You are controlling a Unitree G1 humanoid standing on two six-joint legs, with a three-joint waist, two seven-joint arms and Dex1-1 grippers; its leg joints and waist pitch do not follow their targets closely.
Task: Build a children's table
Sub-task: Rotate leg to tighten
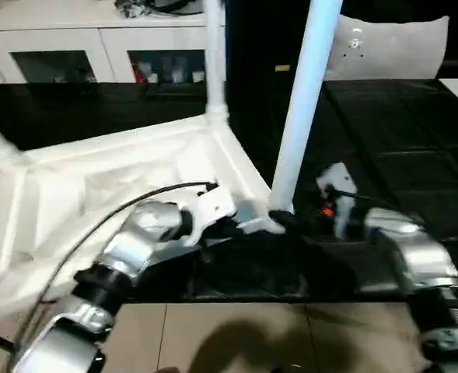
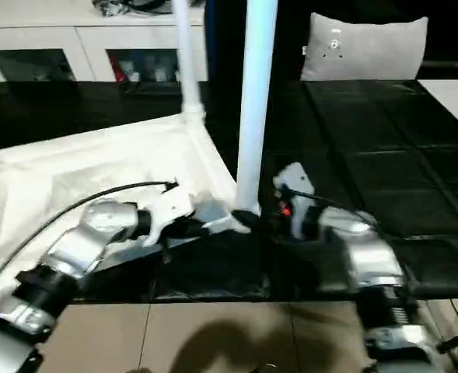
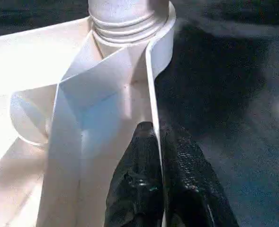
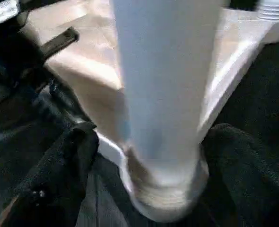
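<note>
Right wrist view: leg (image 4: 160, 94) between spread fingers (image 4: 58, 175).

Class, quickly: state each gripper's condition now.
Left gripper: shut on the table top's side wall.
Right gripper: open around the leg.

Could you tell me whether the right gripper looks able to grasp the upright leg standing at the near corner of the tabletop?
Probably yes. The right gripper has its black fingers spread on either side of the upright leg, low down by the tabletop's corner socket, with the leg between them.
</note>
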